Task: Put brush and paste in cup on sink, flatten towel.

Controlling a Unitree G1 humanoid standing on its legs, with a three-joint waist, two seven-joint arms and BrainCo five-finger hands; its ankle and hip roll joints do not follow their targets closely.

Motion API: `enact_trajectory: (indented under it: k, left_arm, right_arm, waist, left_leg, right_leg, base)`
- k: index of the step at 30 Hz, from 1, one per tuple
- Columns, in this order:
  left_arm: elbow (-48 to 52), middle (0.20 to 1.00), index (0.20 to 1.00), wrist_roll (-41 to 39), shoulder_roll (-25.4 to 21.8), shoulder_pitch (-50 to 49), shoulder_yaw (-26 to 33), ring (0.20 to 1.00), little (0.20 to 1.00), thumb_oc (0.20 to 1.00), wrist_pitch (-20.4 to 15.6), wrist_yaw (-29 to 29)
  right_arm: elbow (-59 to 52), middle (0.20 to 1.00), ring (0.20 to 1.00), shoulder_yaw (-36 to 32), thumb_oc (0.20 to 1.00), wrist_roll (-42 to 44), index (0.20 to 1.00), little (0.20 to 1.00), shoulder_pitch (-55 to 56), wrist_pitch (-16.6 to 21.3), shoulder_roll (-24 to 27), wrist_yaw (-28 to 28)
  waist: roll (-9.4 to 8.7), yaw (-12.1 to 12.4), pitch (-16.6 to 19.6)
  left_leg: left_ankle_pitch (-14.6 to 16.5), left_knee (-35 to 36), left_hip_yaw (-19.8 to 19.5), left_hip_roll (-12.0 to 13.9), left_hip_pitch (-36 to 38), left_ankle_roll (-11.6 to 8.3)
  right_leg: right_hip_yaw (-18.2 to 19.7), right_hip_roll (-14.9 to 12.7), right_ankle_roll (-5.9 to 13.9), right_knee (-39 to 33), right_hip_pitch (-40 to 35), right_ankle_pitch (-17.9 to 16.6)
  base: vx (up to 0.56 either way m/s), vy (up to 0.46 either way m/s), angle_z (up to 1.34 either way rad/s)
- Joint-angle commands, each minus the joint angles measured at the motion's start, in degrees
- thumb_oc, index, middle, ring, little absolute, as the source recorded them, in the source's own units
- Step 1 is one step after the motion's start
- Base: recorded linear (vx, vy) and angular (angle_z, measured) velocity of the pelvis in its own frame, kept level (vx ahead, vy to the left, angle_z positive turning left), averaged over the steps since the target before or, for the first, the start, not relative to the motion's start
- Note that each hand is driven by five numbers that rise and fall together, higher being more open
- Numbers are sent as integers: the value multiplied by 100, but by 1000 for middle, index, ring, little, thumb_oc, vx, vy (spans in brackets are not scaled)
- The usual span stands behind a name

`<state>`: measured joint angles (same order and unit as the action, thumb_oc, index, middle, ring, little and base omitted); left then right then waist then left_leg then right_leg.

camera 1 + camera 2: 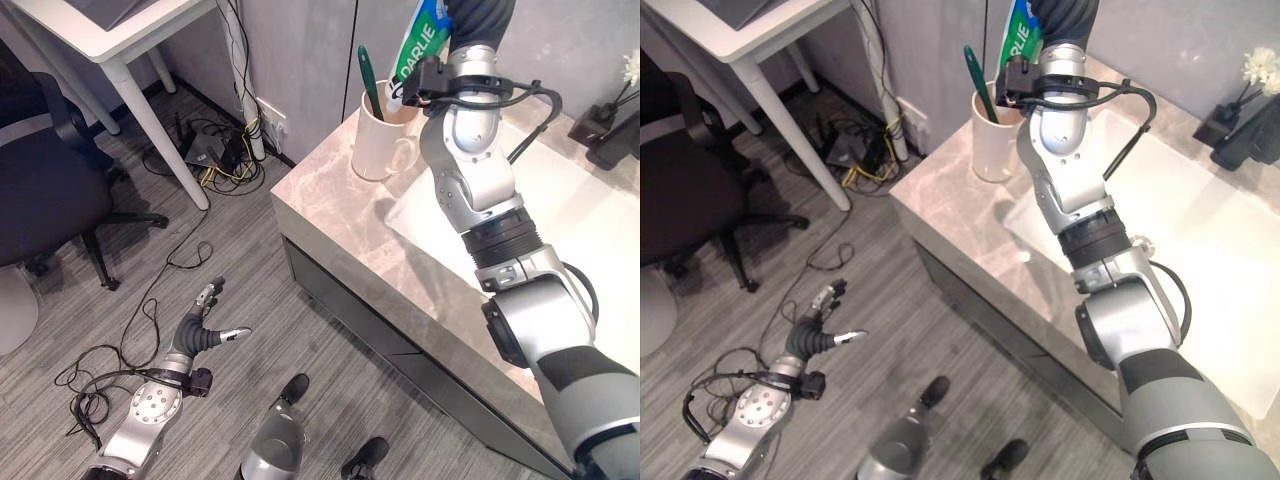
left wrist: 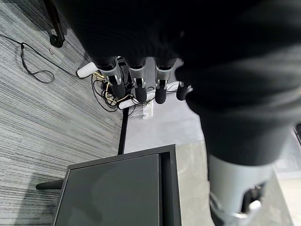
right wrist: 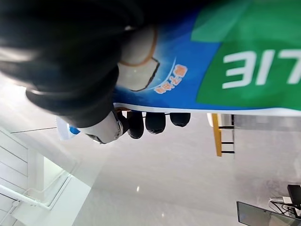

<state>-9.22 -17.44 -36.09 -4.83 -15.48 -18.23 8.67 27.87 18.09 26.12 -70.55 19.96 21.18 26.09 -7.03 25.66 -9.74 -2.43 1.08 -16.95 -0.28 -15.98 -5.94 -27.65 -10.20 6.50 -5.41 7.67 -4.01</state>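
A white cup [image 1: 383, 133] stands at the back left corner of the marble counter [image 1: 330, 225], with a green toothbrush [image 1: 368, 84] upright inside it. My right hand [image 1: 481, 18] is shut on the green, white and blue toothpaste tube [image 1: 420, 45], which points steeply down with its lower end at the cup's mouth. In the right wrist view the tube [image 3: 211, 56] lies across the palm and the fingertips [image 3: 155, 122] curl round its edge. My left hand [image 1: 197, 335] hangs low over the floor, open and holding nothing, with its fingers [image 2: 136, 82] straight.
A white sink basin [image 1: 590, 235] is set in the counter right of the cup. Dark items [image 1: 610, 125] stand at the back right. A white desk [image 1: 110, 40], a black office chair [image 1: 50, 185] and tangled cables with a power strip [image 1: 215, 150] occupy the floor to the left.
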Motion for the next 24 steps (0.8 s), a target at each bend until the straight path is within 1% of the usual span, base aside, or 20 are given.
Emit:
enact_trajectory:
  k: [1, 15, 24]
  left_arm:
    - [20, 1000, 1000, 111, -200, 187, -297, 1000, 1000, 1000, -249, 97]
    - [-62, 1000, 1000, 127, -110, 251, -346, 1000, 1000, 1000, -250, 142]
    - [-99, 1000, 1000, 127, -108, 284, -387, 1000, 1000, 1000, -271, 160]
  right_arm:
    - [-328, 200, 200, 13, 200, -120, 200, 200, -372, 304, 378, -14]
    - [-234, 200, 200, 89, 200, -190, 200, 200, -208, 323, 84, -82]
    - [114, 200, 200, 179, 200, -145, 200, 200, -44, 255, -82, -166]
  waist:
    - [-97, 75, 125]
    - [-163, 96, 75]
    - [-200, 122, 23]
  left_leg:
    - [-355, 392, -16, -343, 95, 288]
    - [-360, 392, -58, -347, 25, 288]
    - [-354, 392, -81, -340, 2, 290]
  right_leg:
    - [136, -441, 589, 49, -927, -284]
    - [61, -423, 600, 42, -903, -292]
    - [78, -412, 600, 41, -860, -307]
  base:
    - [0, 0, 0]
    - [0, 0, 0]
    - [0, 1, 1]
